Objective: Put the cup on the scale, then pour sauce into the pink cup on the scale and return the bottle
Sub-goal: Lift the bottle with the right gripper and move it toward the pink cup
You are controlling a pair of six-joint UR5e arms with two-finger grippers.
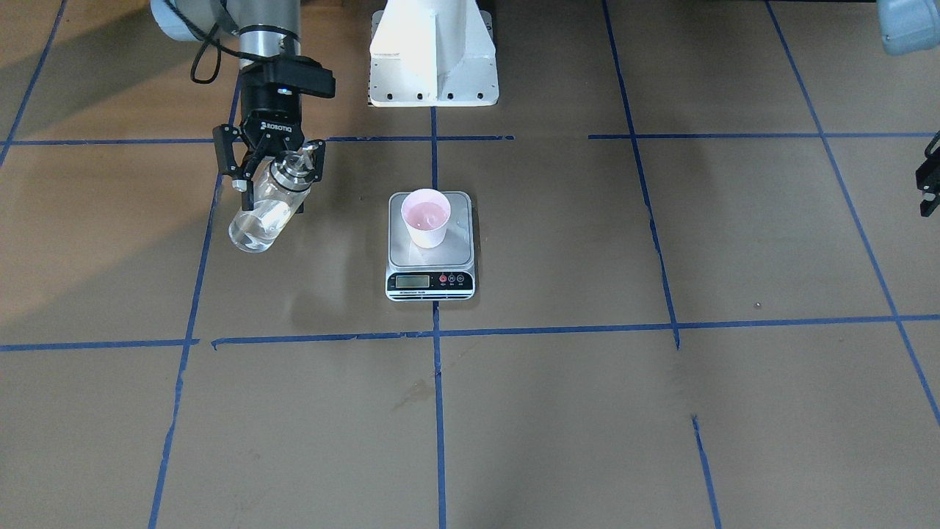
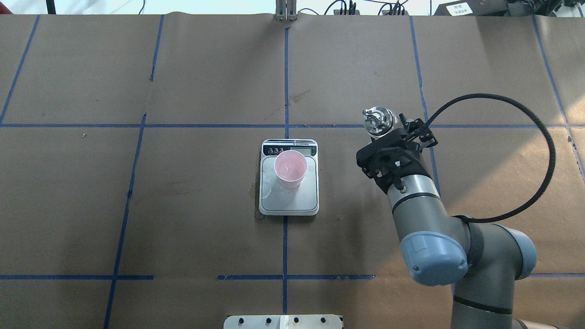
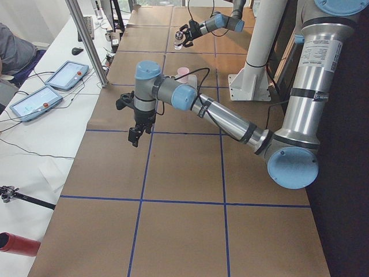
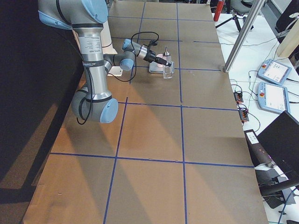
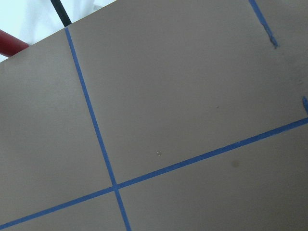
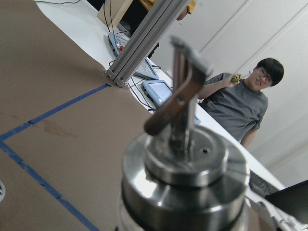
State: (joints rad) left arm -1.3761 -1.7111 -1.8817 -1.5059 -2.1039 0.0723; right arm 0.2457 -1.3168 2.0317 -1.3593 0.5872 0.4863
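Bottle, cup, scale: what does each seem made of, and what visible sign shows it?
Bottle: see-through body, probably glass; mirror-shiny metal cap. Cup: matte pale pink, likely paper or plastic. Scale: grey platform with dull sheen, seemingly brushed steel.

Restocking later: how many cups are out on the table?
1. The pink cup stands on the scale at the table's middle. No other shows in any view.

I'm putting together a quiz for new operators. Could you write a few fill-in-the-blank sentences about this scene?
The cup stands on the ___. The right gripper holds the ___. The cup's colour is ___.
Missing words: scale; bottle; pink.
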